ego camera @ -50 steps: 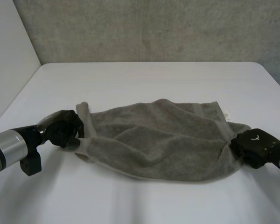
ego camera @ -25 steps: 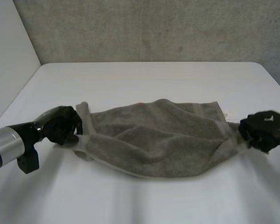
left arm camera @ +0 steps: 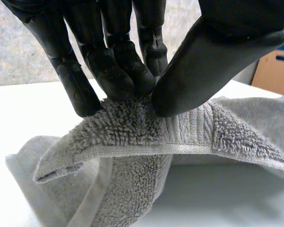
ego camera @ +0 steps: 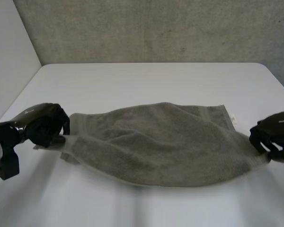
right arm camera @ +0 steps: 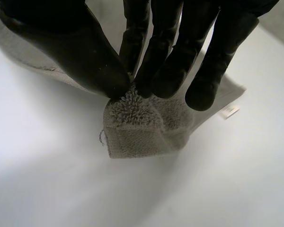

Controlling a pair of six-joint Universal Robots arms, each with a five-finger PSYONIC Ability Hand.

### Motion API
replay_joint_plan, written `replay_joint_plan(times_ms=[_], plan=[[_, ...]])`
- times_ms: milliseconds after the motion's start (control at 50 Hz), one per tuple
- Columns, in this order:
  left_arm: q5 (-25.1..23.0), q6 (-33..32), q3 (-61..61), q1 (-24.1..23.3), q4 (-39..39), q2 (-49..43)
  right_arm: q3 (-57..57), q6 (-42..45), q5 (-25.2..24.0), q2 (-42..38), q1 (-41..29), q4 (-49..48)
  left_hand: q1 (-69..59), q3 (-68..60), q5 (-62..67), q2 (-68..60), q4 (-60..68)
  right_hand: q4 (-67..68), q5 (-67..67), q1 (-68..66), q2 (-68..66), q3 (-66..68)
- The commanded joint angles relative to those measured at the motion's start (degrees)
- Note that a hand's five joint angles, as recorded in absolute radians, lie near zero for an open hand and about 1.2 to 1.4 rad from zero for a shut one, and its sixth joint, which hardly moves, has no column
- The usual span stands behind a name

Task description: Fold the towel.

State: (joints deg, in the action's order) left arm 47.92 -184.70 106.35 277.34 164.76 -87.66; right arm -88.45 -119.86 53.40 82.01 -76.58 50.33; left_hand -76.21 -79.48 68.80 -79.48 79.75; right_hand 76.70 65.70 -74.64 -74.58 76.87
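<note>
the grey, thick-piled terry towel (ego camera: 165,142) lies across the middle of the white table (ego camera: 146,80), drawn out sideways between the two hands, with its middle resting on the tabletop in soft ridges. the robot's black left hand (ego camera: 42,125) pinches one end. in the left wrist view its fingertips (left arm camera: 118,78) and thumb (left arm camera: 199,71) close on the hemmed edge near a corner and hold it off the table, so a flap hangs below. the black right hand (ego camera: 274,137) pinches the opposite end, where the right wrist view shows thumb and fingers nipping a bunched corner, with a small white label (right arm camera: 228,111) just beside it. the cloth looks light, limp and not slippery. its looped pile should give the fingers good purchase, but it will likely droop and crease wherever it is unsupported, having no stiffness of its own. the flat woven hem band seems the firmest place to grip, and the corners give the best control of an edge. a hold on bunched cloth, as at the right, may leave the fold uneven.
</note>
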Motion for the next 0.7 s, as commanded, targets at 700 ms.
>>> replay_joint_plan(times_ms=[700], plan=[[16.6, 19.6, -63.1, -6.6, -1.6, -21.2, 58.4, -40.6, 5.0, -20.2, -19.2, -15.5, -3.8, -0.5, 1.2, -0.5, 0.2, 3.3, 4.3, -5.4, -5.4, 3.1]])
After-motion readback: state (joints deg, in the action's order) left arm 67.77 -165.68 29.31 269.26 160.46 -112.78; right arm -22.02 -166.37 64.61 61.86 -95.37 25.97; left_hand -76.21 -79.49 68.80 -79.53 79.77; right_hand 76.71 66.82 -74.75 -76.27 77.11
